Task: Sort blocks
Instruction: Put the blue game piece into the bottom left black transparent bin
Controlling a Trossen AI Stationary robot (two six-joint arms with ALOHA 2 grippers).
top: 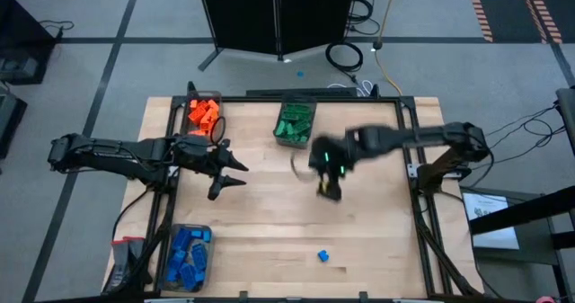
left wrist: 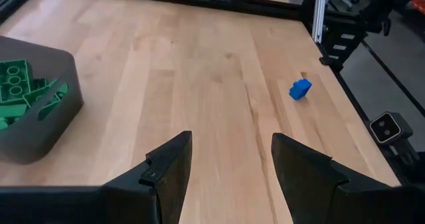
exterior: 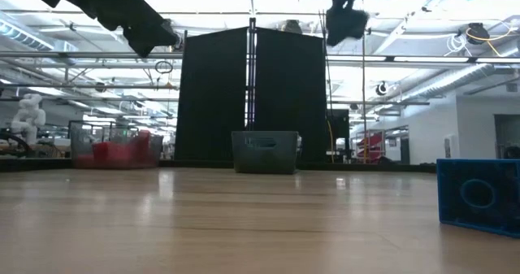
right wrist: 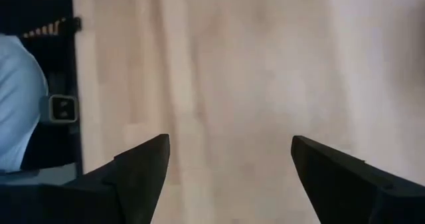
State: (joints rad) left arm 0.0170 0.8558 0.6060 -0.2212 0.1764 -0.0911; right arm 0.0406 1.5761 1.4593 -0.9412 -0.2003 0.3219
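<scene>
One loose blue block [top: 322,255] lies on the wooden table near its front edge; it also shows in the left wrist view [left wrist: 300,89] and close up in the low view [exterior: 479,193]. My left gripper [top: 232,173] hovers open over the table's left half, nothing between its fingers [left wrist: 231,164]. My right gripper [top: 328,182] hangs blurred above the table's middle, pointing steeply down, open over bare wood [right wrist: 229,164]. Orange blocks fill the far-left bin [top: 204,112], green blocks the far-middle bin [top: 295,121], and blue blocks the near-left bin [top: 187,256].
The green bin [left wrist: 33,104] stands close beside my left gripper's line of view. In the low view the orange bin [exterior: 118,148] and the green bin [exterior: 265,150] stand at the table's far edge. Dark frame rails [top: 409,132] border the table. Bare wood lies between the grippers and the blue block.
</scene>
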